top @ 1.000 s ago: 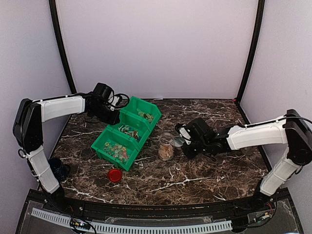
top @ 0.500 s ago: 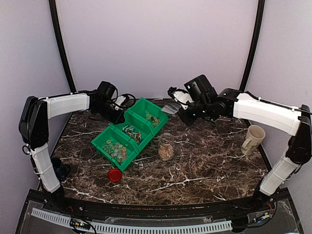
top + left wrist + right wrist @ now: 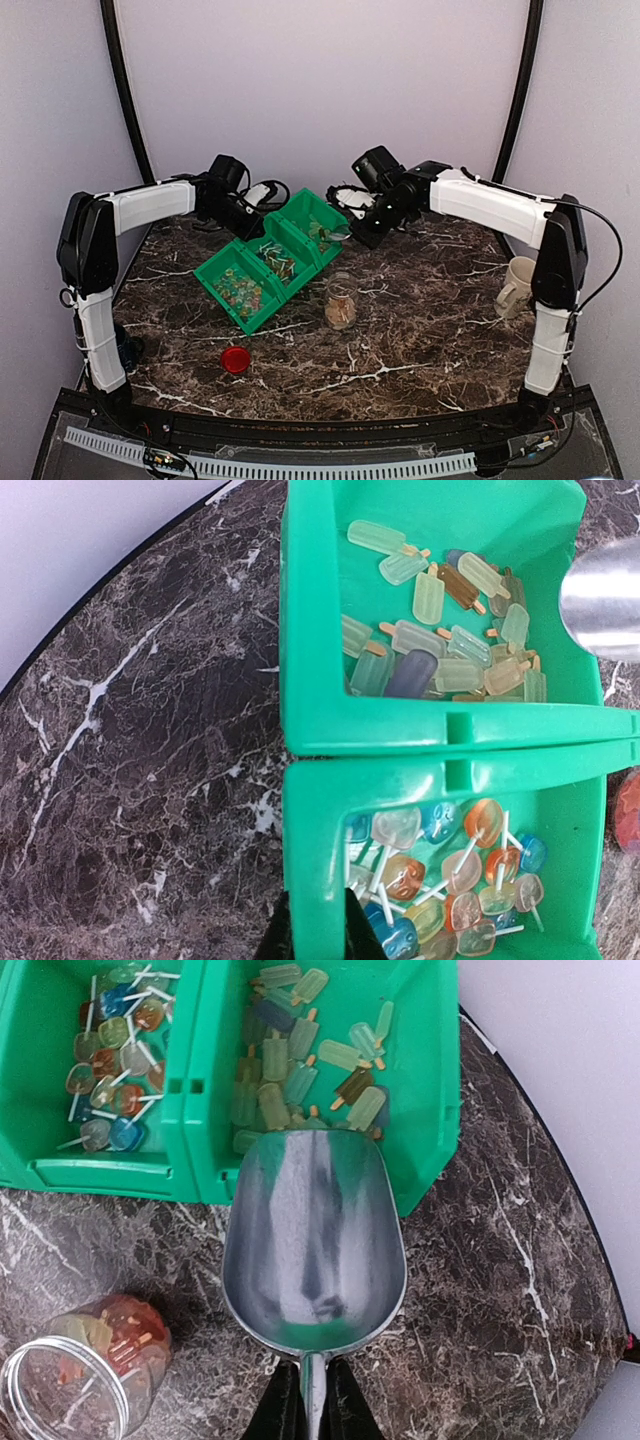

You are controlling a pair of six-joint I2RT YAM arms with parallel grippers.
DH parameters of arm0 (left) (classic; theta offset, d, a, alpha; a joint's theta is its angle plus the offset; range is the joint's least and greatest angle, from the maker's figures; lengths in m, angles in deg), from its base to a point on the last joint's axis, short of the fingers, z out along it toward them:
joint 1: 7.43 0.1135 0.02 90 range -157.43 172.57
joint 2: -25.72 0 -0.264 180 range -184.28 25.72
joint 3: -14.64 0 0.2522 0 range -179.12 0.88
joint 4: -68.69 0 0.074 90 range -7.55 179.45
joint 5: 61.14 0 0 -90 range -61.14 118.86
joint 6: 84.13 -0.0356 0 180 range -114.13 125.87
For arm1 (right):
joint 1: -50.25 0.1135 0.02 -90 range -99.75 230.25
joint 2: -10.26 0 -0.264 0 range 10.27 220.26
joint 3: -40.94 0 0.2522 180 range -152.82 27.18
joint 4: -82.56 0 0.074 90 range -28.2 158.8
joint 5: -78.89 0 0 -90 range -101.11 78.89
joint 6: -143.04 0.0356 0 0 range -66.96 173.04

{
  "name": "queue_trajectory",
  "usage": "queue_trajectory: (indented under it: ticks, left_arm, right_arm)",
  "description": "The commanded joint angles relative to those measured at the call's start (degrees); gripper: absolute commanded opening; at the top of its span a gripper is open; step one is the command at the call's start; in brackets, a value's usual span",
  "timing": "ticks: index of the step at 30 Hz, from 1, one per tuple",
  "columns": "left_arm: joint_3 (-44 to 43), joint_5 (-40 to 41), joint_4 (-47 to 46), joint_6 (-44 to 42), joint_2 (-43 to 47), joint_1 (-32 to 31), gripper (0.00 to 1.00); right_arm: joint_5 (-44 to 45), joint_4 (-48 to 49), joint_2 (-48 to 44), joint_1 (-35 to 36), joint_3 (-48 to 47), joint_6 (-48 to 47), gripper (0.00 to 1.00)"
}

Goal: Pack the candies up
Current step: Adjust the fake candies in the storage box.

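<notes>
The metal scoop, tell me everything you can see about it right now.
The metal scoop is shiny and silvery, with a deep rounded bowl open at the front and a thin handle at the back. The bowl is empty; only reflections show inside. The right claw grips the handle. The scoop sits over the near wall of the green bin, its front lip at the nearest popsicle-shaped candies in the end compartment. Whether the lip touches them or the bin cannot be told.
</notes>
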Motion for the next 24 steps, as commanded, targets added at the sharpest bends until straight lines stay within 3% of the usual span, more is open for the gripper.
queue_trajectory:
  ticks: [1,9,24]
  left_arm:
    - [-3.0,-0.9,-1.9,-2.7,2.0,0.0,0.0]
    - [-2.8,1.4,-4.3,-2.4,3.2,-0.1,0.0]
    - [-1.9,8.4,-7.2,-5.3,4.9,-4.6,0.0]
  right_arm:
    - [-0.2,-3.8,3.0,-1.3,-6.5,-0.9,0.0]
    - [-1.7,-9.5,9.9,-1.3,-14.3,-2.6,0.0]
    - [-1.1,-13.8,18.0,-1.3,-19.7,-3.2,0.0]
